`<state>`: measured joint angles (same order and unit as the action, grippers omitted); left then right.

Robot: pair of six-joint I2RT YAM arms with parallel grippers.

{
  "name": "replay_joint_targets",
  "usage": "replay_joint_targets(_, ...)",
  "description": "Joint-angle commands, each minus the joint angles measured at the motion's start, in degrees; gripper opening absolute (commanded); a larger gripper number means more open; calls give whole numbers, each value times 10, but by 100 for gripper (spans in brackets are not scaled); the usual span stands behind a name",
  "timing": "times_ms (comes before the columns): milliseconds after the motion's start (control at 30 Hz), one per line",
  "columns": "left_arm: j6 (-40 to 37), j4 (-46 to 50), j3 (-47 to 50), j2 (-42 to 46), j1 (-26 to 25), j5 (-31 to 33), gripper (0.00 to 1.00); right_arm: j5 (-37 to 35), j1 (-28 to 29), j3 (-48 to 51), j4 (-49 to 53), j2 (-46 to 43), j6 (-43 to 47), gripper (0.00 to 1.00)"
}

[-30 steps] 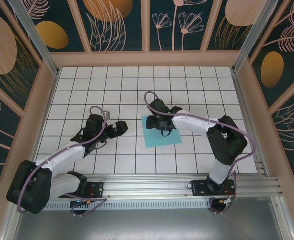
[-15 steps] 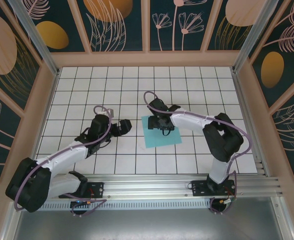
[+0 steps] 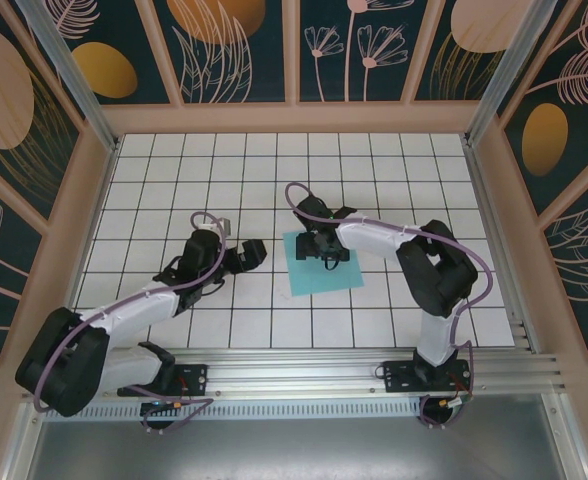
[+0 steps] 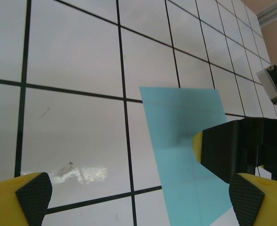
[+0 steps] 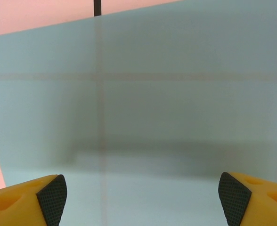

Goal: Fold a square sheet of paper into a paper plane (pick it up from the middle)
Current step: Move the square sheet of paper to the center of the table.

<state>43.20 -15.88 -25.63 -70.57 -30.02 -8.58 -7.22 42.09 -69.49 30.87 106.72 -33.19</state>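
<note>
The square sheet of paper [image 3: 322, 274] is light turquoise and lies flat on the white tiled floor near the middle, also seen in the left wrist view [image 4: 185, 141] and the right wrist view [image 5: 143, 94]. My right gripper [image 3: 327, 247] hovers low over the sheet's far part, jaws open wide, the paper flat beneath them [image 5: 142, 197]. My left gripper [image 3: 252, 256] stands open just left of the sheet, aimed at it, nothing between its fingers [image 4: 138, 197]. The right gripper's black body [image 4: 242, 150] sits over the paper's far part.
White tiles with black grout cover the floor [image 3: 174, 180]. Wooden walls with dark floral panels [image 3: 294, 110] enclose it on three sides. An aluminium rail [image 3: 304, 365] runs along the near edge. A dull smudge [image 4: 72, 172] marks a tile near my left fingers.
My left gripper has moved right, closer to the sheet's left edge. My right gripper has stayed over the sheet and its jaws have widened. The paper has not moved.
</note>
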Motion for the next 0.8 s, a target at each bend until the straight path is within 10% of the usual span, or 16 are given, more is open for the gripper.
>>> replay_joint_targets(0, 13, -26, -15, -17, -2, -30, 99, 15, -4, -16, 30, 14, 18, 88)
replay_joint_targets(767, 9, -29, -31, -60, -2, -61, 99, 30, -7, -30, 39, 51, 30, 95)
